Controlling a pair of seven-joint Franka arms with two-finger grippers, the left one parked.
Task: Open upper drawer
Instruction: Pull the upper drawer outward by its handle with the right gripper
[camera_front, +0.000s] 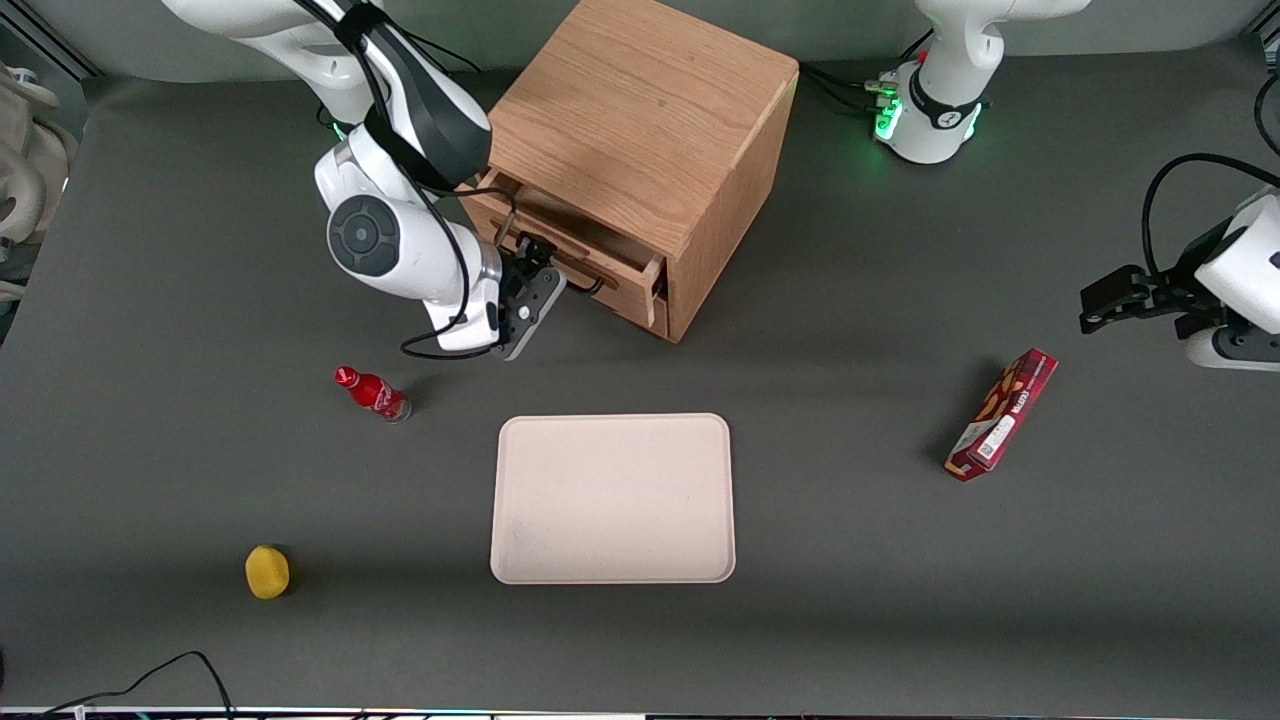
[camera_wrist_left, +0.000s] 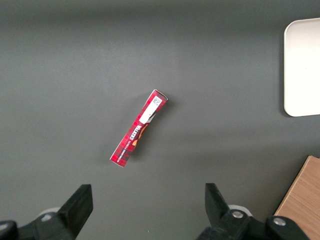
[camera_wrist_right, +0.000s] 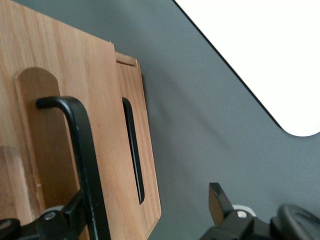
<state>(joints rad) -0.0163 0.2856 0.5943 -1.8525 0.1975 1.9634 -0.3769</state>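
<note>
The wooden cabinet (camera_front: 640, 110) stands at the back of the table. Its upper drawer (camera_front: 600, 262) is pulled out a little, with a dark gap showing above its front. My right gripper (camera_front: 530, 262) is in front of that drawer, at its black bar handle (camera_wrist_right: 82, 150). In the right wrist view the gripper (camera_wrist_right: 147, 210) is open: one finger (camera_wrist_right: 75, 210) lies against the handle next to the upper drawer's front (camera_wrist_right: 65, 100), the other finger (camera_wrist_right: 217, 200) stands well apart over the table. The lower drawer (camera_wrist_right: 147, 165) sits flush, set back from the upper one.
A beige tray (camera_front: 612, 497) lies nearer the front camera than the cabinet. A red bottle (camera_front: 372, 393) and a yellow object (camera_front: 267, 571) lie toward the working arm's end. A red box (camera_front: 1002, 413) lies toward the parked arm's end.
</note>
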